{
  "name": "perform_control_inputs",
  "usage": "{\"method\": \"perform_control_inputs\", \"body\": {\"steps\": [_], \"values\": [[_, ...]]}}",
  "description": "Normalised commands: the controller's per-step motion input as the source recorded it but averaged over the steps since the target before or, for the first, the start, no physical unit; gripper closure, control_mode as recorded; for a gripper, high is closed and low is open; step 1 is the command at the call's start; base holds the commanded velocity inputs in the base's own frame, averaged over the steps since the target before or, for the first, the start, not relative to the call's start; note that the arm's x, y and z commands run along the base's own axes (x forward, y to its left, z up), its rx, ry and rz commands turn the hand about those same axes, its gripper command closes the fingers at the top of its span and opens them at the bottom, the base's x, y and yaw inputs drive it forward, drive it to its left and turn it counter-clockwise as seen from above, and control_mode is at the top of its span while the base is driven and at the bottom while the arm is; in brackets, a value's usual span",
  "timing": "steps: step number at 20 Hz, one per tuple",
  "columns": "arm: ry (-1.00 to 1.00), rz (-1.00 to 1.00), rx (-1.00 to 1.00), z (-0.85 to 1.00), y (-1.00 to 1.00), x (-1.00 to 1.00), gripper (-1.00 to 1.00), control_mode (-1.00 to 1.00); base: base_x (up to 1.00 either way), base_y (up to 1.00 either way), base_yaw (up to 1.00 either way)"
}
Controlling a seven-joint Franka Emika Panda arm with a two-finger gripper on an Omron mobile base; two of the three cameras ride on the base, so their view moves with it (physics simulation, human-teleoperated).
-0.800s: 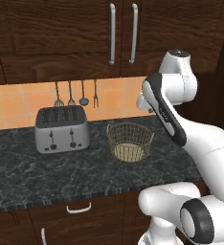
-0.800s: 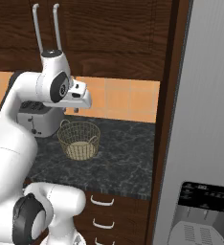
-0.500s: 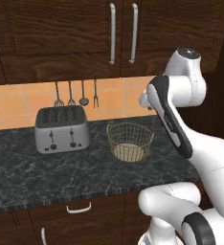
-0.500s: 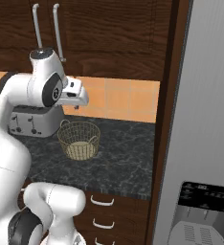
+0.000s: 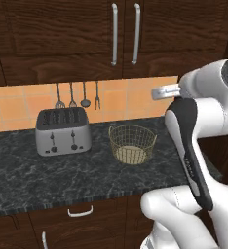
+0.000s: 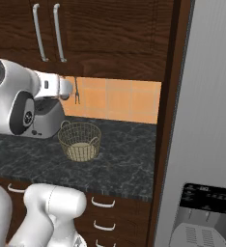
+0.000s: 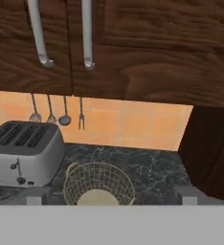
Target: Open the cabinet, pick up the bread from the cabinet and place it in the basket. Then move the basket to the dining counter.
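Over the last second my arm drew back away from the cabinet and the hand tilted up; the base didn't drive, since the toaster (image 5: 63,131) and the basket sat in the same spots in both base views. My gripper (image 7: 112,198) was spread about as wide as it goes and held nothing; in the hand view the two fingertips (image 7: 35,198) stood well apart at the bottom edge, with the basket between and beyond them. Using the basket as the reference: it stood on the black granite counter (image 5: 47,175), open top up and empty, only its tan base showing through the mesh. The toaster was just to its left, apart from it. The hanging utensils (image 5: 77,95) were on the orange tile wall behind and to the left of it. The cabinet was directly above it, both doors shut, and its two long bar handles (image 7: 61,33) ran side by side above the basket's left half. The bread I couldn't see; my guess was it sat behind those doors. The dining counter wasn't in frame. So the task was at step one, nothing opened yet. The tilt looked like a setup for reaching a handle: the hand camera pointed at the handles' lower ends, still well clear of them.
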Motion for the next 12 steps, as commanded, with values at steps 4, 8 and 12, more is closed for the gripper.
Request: {"method": "perform_control_inputs", "body": {"steps": [4, 8, 12], "values": [[-0.68, 0.00, 0.00, 0.90, 0.03, -0.47, -1.00, -1.00, 0.00, 0.00, 0.00], [-0.67, 0.00, 0.02, 0.70, 0.02, -0.47, -1.00, -1.00, 0.00, 0.00, 0.00], [-0.63, 0.00, 0.04, 0.47, 0.00, -0.50, -1.00, -1.00, 0.00, 0.00, 0.00]]}}
